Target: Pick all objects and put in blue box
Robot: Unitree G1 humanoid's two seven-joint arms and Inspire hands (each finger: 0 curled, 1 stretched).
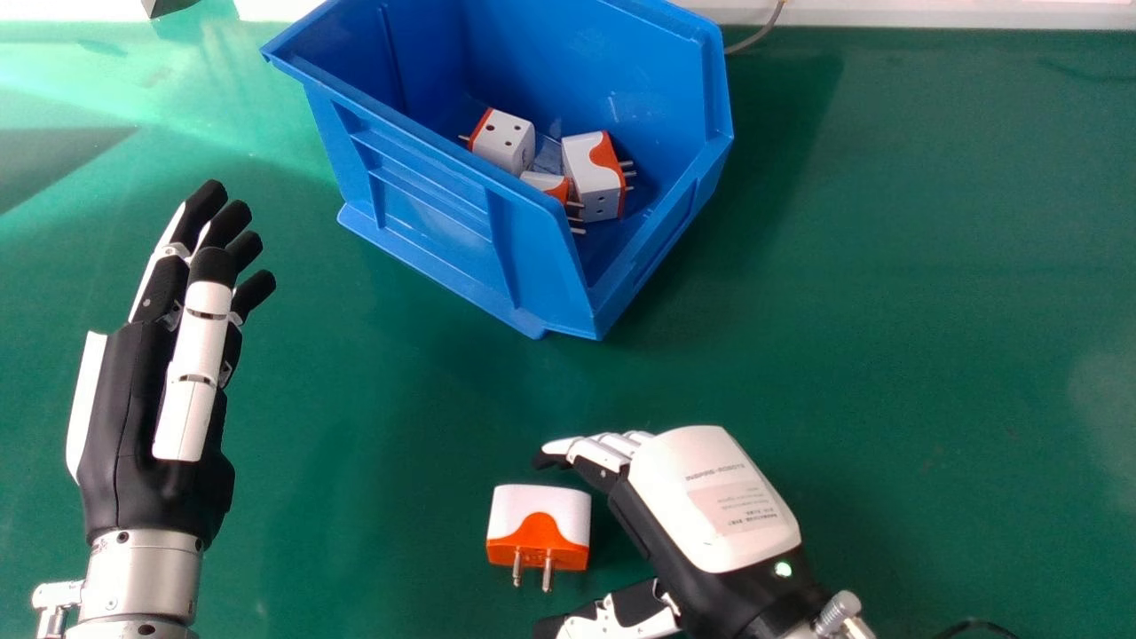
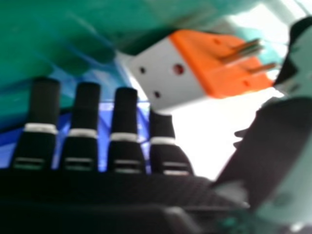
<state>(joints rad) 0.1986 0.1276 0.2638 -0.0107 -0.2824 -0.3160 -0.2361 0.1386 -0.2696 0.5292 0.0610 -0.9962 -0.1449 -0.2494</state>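
Adapter (image 1: 538, 524) is lying on the table (image 1: 905, 355) between fingers (image 1: 599, 451) and thumb of the right hand (image 1: 706, 501). Both this and the left hand (image 1: 133, 399) are showing released, uncurled fingers.

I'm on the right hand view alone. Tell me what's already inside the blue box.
Observer: The right hand view doesn't show what's inside the blue box.
Operator: Now the left hand. Report it.
Observer: The left hand is off to the left of the box, fingers straight.
Operator: Place the loose adapter against the box for me.
Observer: The loose adapter lies outside it, on the robot's side.
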